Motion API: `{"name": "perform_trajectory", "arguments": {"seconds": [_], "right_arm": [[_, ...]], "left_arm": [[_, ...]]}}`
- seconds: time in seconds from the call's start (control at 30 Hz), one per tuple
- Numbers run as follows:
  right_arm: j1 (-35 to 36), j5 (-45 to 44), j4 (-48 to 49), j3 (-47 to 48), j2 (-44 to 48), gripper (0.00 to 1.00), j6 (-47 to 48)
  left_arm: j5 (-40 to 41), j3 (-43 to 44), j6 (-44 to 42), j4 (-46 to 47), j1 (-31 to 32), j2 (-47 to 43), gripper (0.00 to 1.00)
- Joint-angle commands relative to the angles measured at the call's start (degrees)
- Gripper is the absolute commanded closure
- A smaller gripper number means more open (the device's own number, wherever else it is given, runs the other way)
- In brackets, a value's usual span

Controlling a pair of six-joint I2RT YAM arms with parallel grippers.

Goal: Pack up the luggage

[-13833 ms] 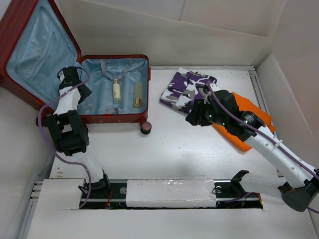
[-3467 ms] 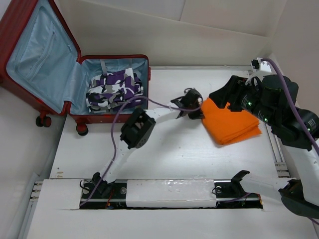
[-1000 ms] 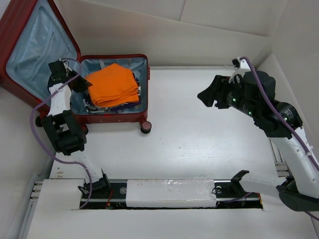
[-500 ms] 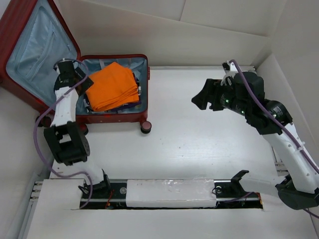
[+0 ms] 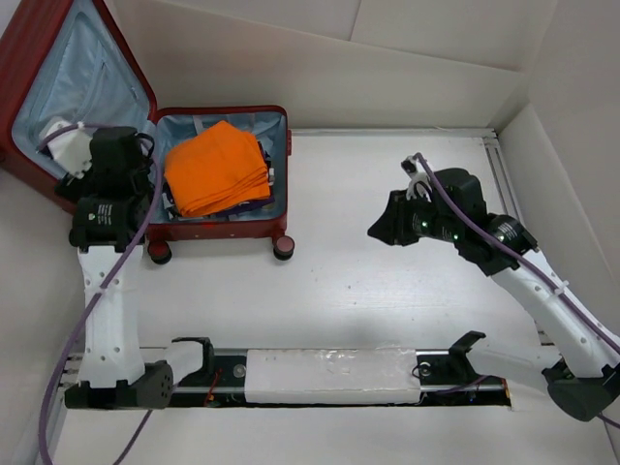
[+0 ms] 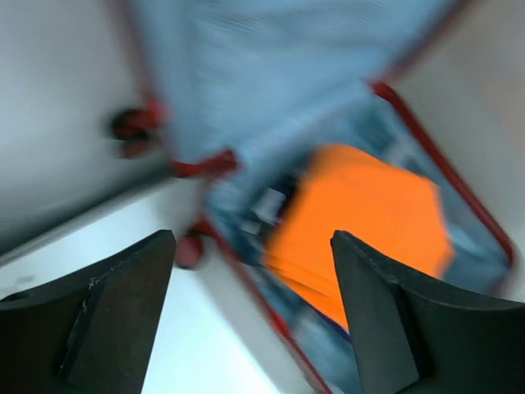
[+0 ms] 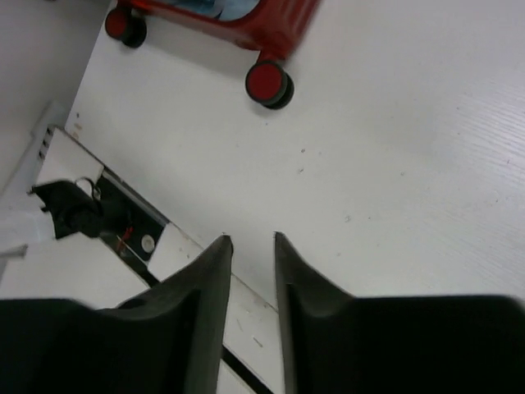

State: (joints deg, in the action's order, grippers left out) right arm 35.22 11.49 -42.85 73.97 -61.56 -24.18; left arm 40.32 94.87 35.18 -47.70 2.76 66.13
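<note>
My left gripper [image 6: 250, 328] hangs released over the suitcase [image 5: 221, 229]; right gripper [image 7: 251, 246] nearly clenched, empty. I judge the orange cloth [image 5: 215, 167] could snag the lid on closing.

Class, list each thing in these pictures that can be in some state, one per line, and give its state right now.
luggage: open, lid raised, tub flat on the table.
orange folded cloth: folded, lying on top inside the luggage tub.
purple patterned garment: packed under the orange cloth, only edges showing.
left pincer: open, holding nothing.
right pincer: fingers nearly together with a narrow gap, holding nothing, above the bare table.
</note>
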Motion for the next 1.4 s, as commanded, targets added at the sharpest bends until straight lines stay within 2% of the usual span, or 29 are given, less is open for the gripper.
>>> {"name": "perform_trajectory", "arguments": {"seconds": [0.0,0.03,0.13,0.2,0.3,0.37,0.4,0.5,0.53,0.73,0.8,0.87,1.0,1.3,1.37], "right_arm": [[-0.24,7.04,5.67,-1.28,2.76,0.63,2.82],[0.45,7.06,5.67,-1.81,2.76,0.56,2.83],[3.27,7.59,5.67,-1.82,2.76,0.40,5.28],[4.58,7.59,5.15,-2.43,3.38,0.35,6.08],[4.59,7.59,5.15,-4.80,5.74,0.31,6.61],[4.59,8.98,5.15,-6.03,6.27,0.30,6.61],[5.11,9.51,5.15,-6.56,6.28,0.29,7.39],[5.65,9.52,5.15,-7.09,6.28,0.29,7.40],[5.65,10.04,5.15,-7.09,6.28,0.29,7.92],[6.17,7.86,5.15,-8.32,7.33,0.28,7.92],[6.17,7.85,5.67,-8.32,7.33,0.28,7.92],[6.17,7.85,5.67,-8.32,7.33,0.28,8.45],[6.17,8.63,6.20,-8.32,6.63,0.28,8.45],[6.79,8.64,5.15,-7.71,5.57,0.28,8.45],[6.79,8.64,5.15,-7.71,5.57,0.28,8.45]], "left_arm": [[12.05,0.93,3.05,-9.51,-3.99,1.80,0.24],[12.07,0.93,3.92,-10.04,-4.00,1.81,0.24],[6.02,2.69,7.61,-12.41,-9.78,6.02,0.24],[6.43,1.99,7.62,-11.54,-14.09,6.03,0.24],[12.49,5.92,8.85,-13.47,-14.10,9.43,0.24],[13.20,9.35,10.25,-14.35,-14.10,13.39,0.24],[13.73,15.11,11.48,-15.57,-14.10,18.72,0.26],[14.53,23.32,11.49,-16.90,-14.10,24.56,0.30],[14.53,25.87,12.10,-16.90,-14.10,25.79,0.35],[19.10,23.26,11.40,-16.90,-15.49,26.33,0.38],[9.64,20.98,13.24,-16.90,-25.31,24.50,0.43],[5.31,19.92,10.99,-14.19,-31.04,21.26,0.46],[3.89,20.44,9.21,-11.97,-30.20,19.83,0.45],[3.89,26.50,6.48,-10.22,-28.34,25.09,0.44],[4.42,28.35,5.26,-9.52,-28.34,26.50,0.47]]}}
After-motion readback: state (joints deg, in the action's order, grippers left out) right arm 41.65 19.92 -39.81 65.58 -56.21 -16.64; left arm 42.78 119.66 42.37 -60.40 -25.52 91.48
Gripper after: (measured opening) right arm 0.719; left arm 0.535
